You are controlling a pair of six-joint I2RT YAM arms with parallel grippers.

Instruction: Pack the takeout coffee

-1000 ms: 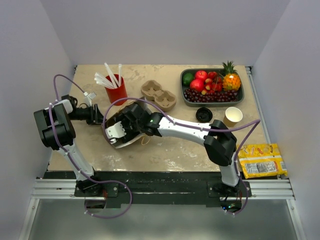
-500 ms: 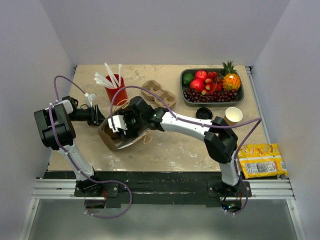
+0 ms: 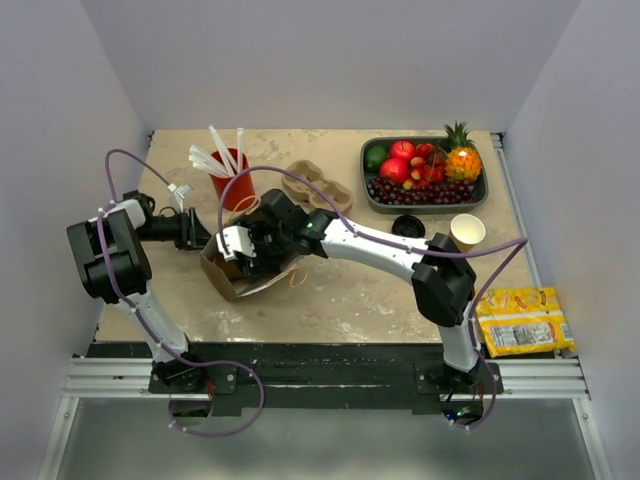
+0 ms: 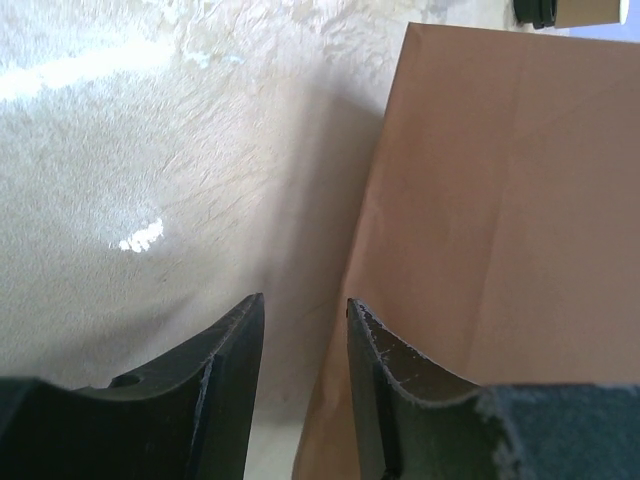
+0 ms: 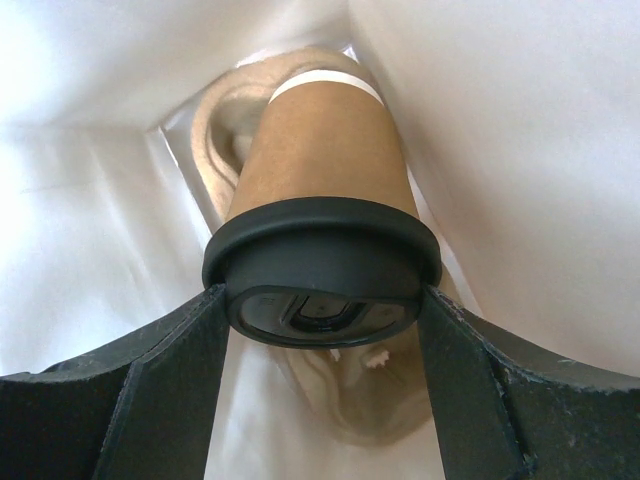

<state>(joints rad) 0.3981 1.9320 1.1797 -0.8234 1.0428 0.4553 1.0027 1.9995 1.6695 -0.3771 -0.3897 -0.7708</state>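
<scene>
Right now the right pincer point(image 5: 322, 300) is clamped on the coffee point(image 5: 320, 140), one finger on each side of its black lid point(image 5: 320, 255), with the cup body pointing away from the wrist camera. The grip looks square to us, with no visible skew between the fingers.

White bag lining surrounds the cup on every side, so the coffee is inside the bag point(image 5: 520, 120). We can't tell whether the cup base touches the cup carrier on the bag's floor yet.

From above, that pincer is buried in the mouth of the brown bag on the table point(image 3: 350, 300). The coffee itself is hidden from that view.

The left pincer point(image 4: 305, 305) sits right at the bag's left side. Its fingers stand a narrow gap apart and the bag's edge runs into that gap. We can't tell if it's pinching the paper or just resting beside it.

Our read on progress:
- Done: coffee picked up and inserted into the bag.
- Left: seat it in the cup carrier on the bag floor, let go, and back the right arm out without tipping the cup or dragging the bag.

The loose lid point(image 3: 407, 227) and lidless cup point(image 3: 466, 231) sit by the fruit tray point(image 3: 484, 192), well apart from the bag. They aren't ours to pack.
</scene>
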